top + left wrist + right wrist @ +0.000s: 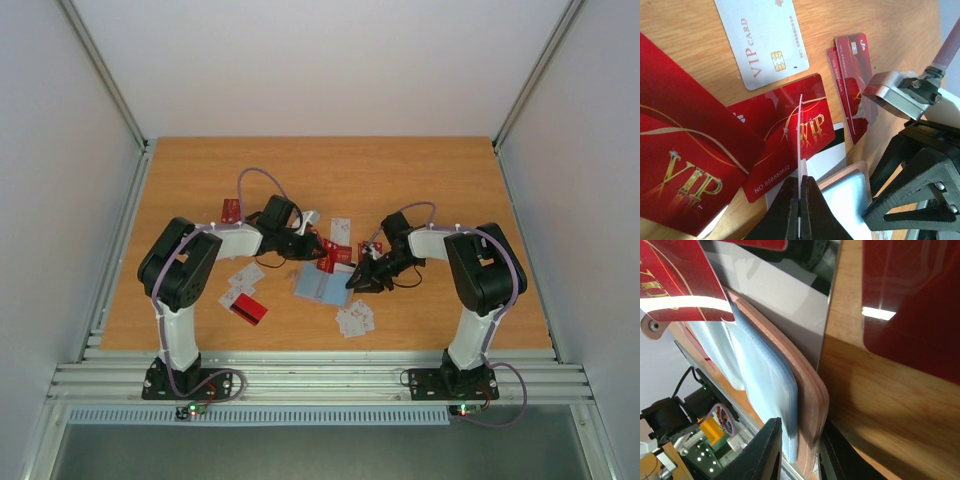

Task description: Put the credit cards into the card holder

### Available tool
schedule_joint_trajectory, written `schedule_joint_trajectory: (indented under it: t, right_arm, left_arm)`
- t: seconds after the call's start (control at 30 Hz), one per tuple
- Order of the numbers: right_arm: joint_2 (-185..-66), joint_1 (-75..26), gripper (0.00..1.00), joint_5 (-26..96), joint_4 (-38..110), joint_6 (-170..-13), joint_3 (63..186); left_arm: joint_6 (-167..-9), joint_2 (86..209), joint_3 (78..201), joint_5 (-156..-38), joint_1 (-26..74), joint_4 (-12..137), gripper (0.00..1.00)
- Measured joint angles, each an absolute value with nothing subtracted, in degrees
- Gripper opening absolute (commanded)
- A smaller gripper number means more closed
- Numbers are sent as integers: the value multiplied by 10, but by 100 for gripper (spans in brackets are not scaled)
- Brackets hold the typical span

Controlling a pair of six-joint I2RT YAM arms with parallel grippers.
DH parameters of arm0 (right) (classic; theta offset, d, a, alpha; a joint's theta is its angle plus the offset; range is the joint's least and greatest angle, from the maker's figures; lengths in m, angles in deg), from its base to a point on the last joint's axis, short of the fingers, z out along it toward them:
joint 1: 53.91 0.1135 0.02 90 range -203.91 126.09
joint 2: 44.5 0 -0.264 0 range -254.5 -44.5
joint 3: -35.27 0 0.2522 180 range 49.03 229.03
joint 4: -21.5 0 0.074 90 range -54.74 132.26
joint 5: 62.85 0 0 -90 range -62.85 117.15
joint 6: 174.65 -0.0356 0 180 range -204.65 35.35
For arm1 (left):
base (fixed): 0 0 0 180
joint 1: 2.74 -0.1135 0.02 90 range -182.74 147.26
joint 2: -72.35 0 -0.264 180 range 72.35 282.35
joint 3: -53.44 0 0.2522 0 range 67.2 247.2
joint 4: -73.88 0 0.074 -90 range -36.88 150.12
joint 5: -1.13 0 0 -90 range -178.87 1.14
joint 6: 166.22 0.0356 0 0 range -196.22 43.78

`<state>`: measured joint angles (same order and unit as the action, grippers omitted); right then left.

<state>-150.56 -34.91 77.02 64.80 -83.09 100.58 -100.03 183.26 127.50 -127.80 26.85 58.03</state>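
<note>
The card holder (320,286) lies open at mid-table, its light blue-grey inside up. My right gripper (357,279) is part open around its right edge. In the right wrist view the tan cover and blue pockets of the card holder (790,390) sit between the black fingers of my right gripper (800,450). My left gripper (315,248) is shut on a thin card (801,135), held edge-on just above the holder's far corner (852,197). Red VIP credit cards (770,150) lie under the held card. A white VIP card (762,42) lies beyond them.
Loose cards are scattered around: white ones (354,318) in front of the holder, a red one (248,309) and white ones (243,275) at the near left, a red one (231,210) behind the left arm. A red stack (852,85) lies close to the right arm's wrist (900,95).
</note>
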Motion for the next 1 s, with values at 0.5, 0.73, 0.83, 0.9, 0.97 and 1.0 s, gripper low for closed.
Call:
schedule_joint_trajectory:
  t: [0.5,0.73,0.83,0.9,0.97,1.0]
  right_arm:
    - [-1510,-348,20,776,641,-832,1006]
    - [-1510,-347,19,777,634,-835,1004]
    - [-1511,-346,19,778,630,-836,1002]
    - [-1511,-346,18,778,626,-836,1002]
    - [-1511,-346,18,778,624,-836,1001]
    - [-1511,-346,18,779,623,-836,1000]
  left_arm:
    - [-1018,1820,1228,-1310,268,619,0]
    - [-1034,1817,1218,-1336,268,636,0]
    - [-1038,1817,1216,-1348,268,640,0]
    - [-1040,1817,1211,-1353,269,643,0]
    - [-1043,1817,1204,-1361,269,647,0]
    - [-1044,1818,1201,-1365,269,648,0]
